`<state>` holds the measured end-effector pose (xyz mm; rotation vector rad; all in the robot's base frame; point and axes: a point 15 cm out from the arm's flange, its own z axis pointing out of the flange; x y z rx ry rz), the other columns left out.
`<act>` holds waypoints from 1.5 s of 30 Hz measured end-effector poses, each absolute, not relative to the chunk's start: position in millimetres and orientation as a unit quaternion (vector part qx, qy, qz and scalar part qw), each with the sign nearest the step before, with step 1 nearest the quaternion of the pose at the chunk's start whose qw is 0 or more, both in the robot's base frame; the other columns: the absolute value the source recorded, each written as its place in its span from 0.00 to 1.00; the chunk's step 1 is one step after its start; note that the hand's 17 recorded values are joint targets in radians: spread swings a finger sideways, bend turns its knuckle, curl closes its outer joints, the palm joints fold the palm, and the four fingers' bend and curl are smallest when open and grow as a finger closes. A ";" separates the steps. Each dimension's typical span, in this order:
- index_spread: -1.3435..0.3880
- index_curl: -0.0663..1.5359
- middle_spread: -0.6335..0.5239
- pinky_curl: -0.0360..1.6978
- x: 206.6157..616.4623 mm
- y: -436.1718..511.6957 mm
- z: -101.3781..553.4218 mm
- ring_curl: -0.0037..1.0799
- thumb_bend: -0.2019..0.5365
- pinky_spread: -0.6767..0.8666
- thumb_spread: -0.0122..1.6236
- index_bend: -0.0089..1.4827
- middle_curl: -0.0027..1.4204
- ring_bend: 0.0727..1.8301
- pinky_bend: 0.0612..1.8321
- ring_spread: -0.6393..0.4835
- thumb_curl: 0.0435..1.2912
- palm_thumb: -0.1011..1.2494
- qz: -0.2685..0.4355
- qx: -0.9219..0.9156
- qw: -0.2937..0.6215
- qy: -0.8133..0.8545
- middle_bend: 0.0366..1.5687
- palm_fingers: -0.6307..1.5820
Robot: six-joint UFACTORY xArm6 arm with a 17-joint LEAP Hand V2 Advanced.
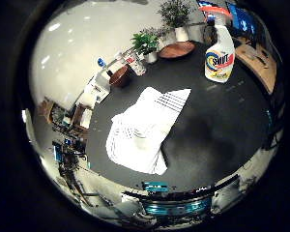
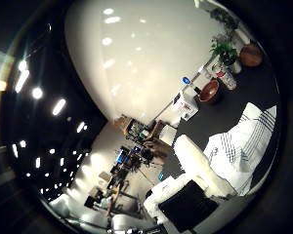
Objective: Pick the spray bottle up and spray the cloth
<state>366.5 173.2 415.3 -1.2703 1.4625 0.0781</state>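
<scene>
A white spray bottle (image 1: 219, 58) with an orange trigger head and a yellow and blue label stands upright on the dark table (image 1: 217, 125), well clear of the palm. A white cloth (image 1: 146, 128) with thin dark stripes lies crumpled flat on the table, a short way from the bottle; it shows too as the cloth (image 2: 244, 146) in the thumb side view. Part of my hand (image 2: 200, 170), a white finger and a black part, reaches into the thumb side view beside the cloth. The finger looks straight and holds nothing.
Along the table's far edge stand two potted plants (image 1: 146, 44), a flat wooden dish (image 1: 177, 49), a brown wooden bowl (image 1: 119, 76), a small can (image 1: 135, 63) and a white box (image 2: 185, 105). A wooden desk (image 1: 258, 63) lies beyond the bottle.
</scene>
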 end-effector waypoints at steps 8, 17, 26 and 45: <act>0.83 0.21 0.84 0.19 368.1 168.3 416.0 0.25 0.25 0.81 0.69 0.11 0.15 0.10 0.35 0.94 0.40 0.64 0.030 -0.536 0.567 0.625 0.09 0.27; 0.83 0.21 0.83 0.19 369.9 163.2 415.6 0.25 0.25 0.82 0.69 0.11 0.16 0.11 0.36 0.93 0.40 0.64 0.027 -0.532 0.567 0.629 0.09 0.27; 0.82 0.21 0.82 0.19 368.6 153.7 444.6 0.25 0.25 0.82 0.67 0.11 0.18 0.11 0.36 0.93 0.41 0.64 0.007 -0.526 0.587 0.615 0.10 0.28; 0.80 0.21 0.81 0.18 367.5 31.9 469.6 0.24 0.23 0.84 0.66 0.11 0.22 0.11 0.37 0.93 0.35 0.49 -0.101 -0.499 0.555 0.658 0.11 0.30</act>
